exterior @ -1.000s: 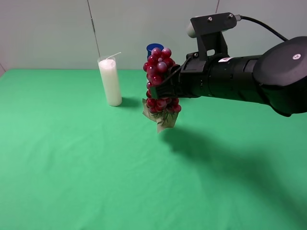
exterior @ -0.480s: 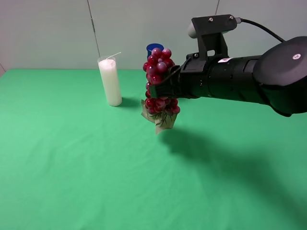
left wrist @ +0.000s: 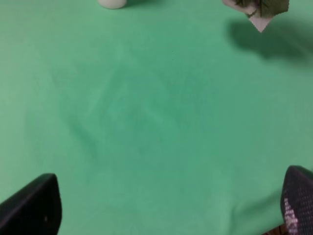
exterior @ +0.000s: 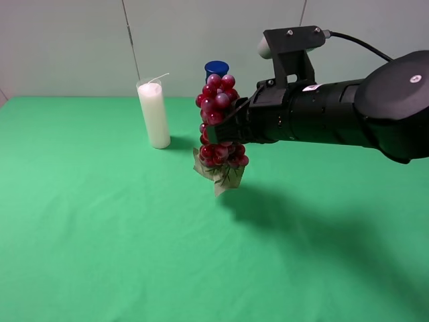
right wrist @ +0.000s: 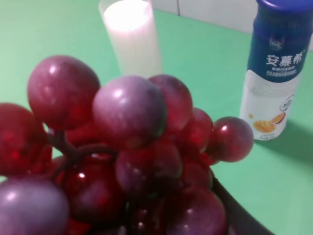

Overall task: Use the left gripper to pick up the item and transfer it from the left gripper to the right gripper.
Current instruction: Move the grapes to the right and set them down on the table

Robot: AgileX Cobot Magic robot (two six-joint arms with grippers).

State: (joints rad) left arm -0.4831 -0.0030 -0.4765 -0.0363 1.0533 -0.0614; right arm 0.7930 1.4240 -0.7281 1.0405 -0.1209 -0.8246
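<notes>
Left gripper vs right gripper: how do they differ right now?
Left gripper is open; right gripper is shut. Left gripper holds nothing, over bare green cloth; right gripper holds the grapes off the cloth, leaf end down. Both are black.

A green cloth [exterior: 100, 235] covers the table and fills the lower three-quarters of the high view, with faint creases. Along the top stands a pale grey-white panelled wall [exterior: 67, 47], with one dark seam [exterior: 131, 40] at upper left and another [exterior: 304, 8] at upper right. The light is even, and a soft shadow [exterior: 301, 221] lies right of centre.
</notes>
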